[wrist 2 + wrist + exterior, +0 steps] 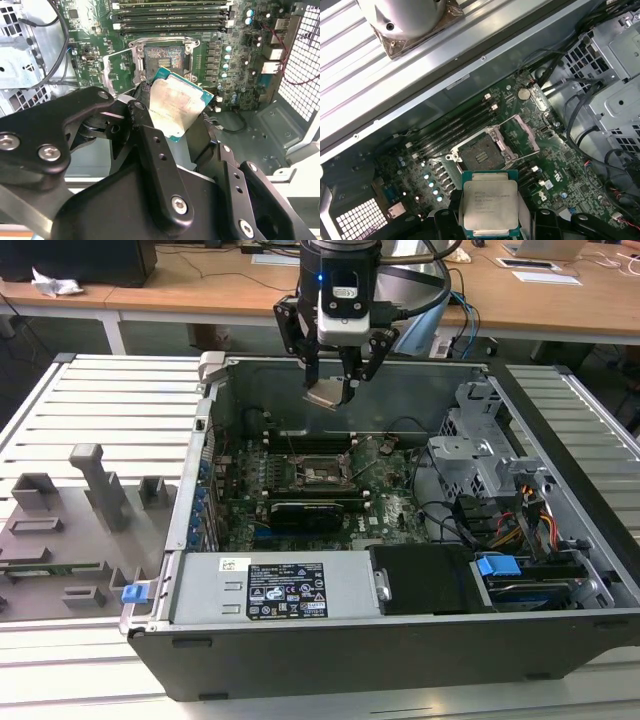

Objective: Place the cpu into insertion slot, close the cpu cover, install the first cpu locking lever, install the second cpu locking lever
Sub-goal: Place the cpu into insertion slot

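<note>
Your gripper (331,388) is clamped on the cpu (489,200) by its edges, well clear above the slot (479,156) — cover (522,134) open beside it. Judged light, stiff, fragile underneath — grip edges only.

Exterior view.
- Counter (110,400): pale grey metal with long parallel slats. It runs out on both sides of the fingers (311,368) and toward the camera, below them.
- Grey fixture blocks (95,490) sit on the slats, well off to the exterior view's left of the fingers and lower in the frame.
- Wooden desk (200,295) stands beyond the fingers and spans the back of the scene. It has a light brown top, a white frame and a white leg (115,335).
- On the desk top, a crumpled white scrap (55,284) and a black box (90,260) lie far to the left of the fingers. Paper sheets (545,277) lie far to the right.
- Blue cables (462,325) hang under the desk edge, right of the fingers.
- Light is even, with a soft sheen on the slats.
</note>
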Available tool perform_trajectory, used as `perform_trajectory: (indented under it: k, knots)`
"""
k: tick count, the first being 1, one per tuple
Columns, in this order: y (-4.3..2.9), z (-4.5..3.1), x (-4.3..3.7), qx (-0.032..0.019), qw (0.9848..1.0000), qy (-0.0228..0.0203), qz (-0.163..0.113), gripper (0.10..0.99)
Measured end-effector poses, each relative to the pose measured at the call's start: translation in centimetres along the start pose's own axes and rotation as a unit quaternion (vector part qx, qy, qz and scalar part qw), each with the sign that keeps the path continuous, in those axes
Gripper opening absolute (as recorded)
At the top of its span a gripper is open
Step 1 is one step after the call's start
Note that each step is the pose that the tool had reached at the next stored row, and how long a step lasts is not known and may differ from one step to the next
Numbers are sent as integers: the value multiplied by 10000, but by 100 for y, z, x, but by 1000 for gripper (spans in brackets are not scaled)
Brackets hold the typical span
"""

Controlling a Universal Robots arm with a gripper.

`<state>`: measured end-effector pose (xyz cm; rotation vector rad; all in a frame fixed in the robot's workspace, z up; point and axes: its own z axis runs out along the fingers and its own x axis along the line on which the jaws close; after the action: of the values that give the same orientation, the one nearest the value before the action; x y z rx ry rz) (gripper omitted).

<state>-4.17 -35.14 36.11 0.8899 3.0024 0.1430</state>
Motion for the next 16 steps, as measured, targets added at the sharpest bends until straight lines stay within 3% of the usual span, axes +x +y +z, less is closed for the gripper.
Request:
perform_trajectory:
  k: [16]
  knots:
    - [0,6,0,-8,9992,-36,403,529]
